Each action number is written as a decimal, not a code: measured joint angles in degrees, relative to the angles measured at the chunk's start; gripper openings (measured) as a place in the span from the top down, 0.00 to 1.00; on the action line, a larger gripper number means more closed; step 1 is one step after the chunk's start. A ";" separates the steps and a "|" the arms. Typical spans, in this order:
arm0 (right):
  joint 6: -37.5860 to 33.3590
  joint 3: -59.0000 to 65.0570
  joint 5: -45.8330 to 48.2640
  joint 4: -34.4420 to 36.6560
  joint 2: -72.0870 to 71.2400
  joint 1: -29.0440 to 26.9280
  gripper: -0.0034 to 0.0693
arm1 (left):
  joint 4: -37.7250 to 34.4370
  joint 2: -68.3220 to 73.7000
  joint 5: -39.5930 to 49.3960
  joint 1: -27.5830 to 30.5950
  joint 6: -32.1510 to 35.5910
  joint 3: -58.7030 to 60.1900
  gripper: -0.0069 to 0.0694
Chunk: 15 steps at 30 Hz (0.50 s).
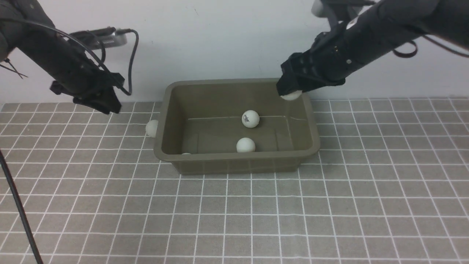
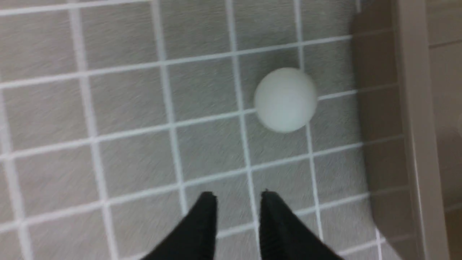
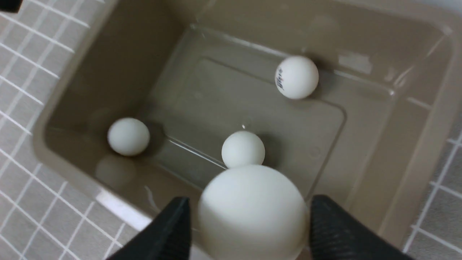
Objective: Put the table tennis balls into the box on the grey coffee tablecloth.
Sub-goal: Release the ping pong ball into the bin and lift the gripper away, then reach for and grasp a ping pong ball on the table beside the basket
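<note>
White table tennis balls lie in the olive-brown box (image 1: pixel 238 157) on the grey coffee tablecloth (image 1: pixel 329 201): we see the logo ball (image 1: pixel 251 118) by the far wall, a plain ball (image 1: pixel 245 145) by the near wall, and a corner ball (image 3: pixel 128 136). Our right gripper (image 3: pixel 249 202) hangs over the box's far right corner with a fourth ball (image 1: pixel 291 95) between its fingers; we cannot tell whether it grips. Our left gripper (image 2: pixel 238 196), narrowly parted and empty, hovers near the fifth ball (image 1: pixel 151 128), on the cloth beside the box's left wall.
</note>
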 joint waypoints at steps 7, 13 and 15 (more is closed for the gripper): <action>1.66 -9.40 12.02 -2.51 3.81 0.00 0.13 | 0.63 5.08 -8.08 -4.42 0.92 0.00 0.23; 2.64 -9.99 13.71 -6.49 0.98 0.00 0.17 | 0.87 7.45 -12.97 -6.36 1.10 0.00 0.19; 2.94 -9.99 13.82 -7.04 -0.15 0.00 0.21 | 2.07 8.81 -13.54 -6.42 -0.38 0.00 0.31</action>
